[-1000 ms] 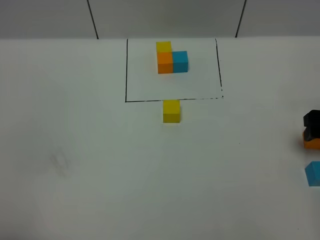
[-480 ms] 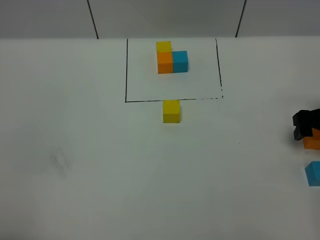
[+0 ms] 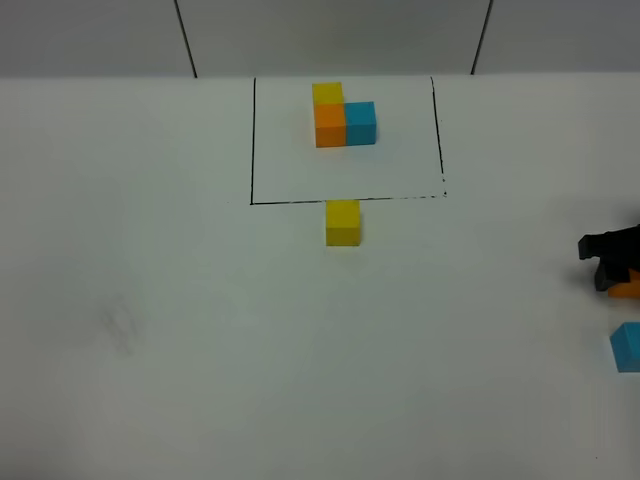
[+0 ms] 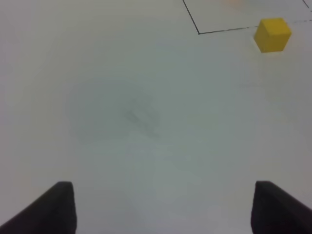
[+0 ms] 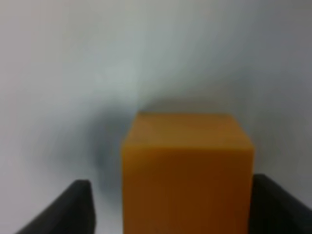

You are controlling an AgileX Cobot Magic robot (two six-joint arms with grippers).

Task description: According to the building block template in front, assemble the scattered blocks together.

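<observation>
The right pincer [image 5: 171, 195] is seen low over the white tabletop [image 3: 200, 350], at the right edge of the high view, with a loose orange cube [image 5: 187, 165] set between its two black fingers [image 5: 80, 207]. In the blurred right wrist view one finger is pressed against a side of the cube. A strip of tabletop is left showing between the other finger and the opposite side, so the jaws seem to be apart rather than clamped. Only a sliver of the orange cube is shown under the pincer in the high view. A loose blue cube [image 3: 627, 347] is found near it, nearer the camera, apart from the pincer and partly cut off by the picture's edge.

The left pincer [image 4: 163, 207] is held over bare tabletop with its jaws wide apart and nothing between them; it is not shown in the high view.

The template [image 3: 343, 118] is placed at the far middle of the tabletop, inside a thin black outline [image 3: 340, 201]. It is made of three cubes touching in an L: yellow at the back, orange in front of it, blue against the orange one's right side. A loose yellow cube [image 3: 342, 222] is set just outside the outline's near line, right up against it, in line with the template and well apart from the other two loose cubes.
</observation>
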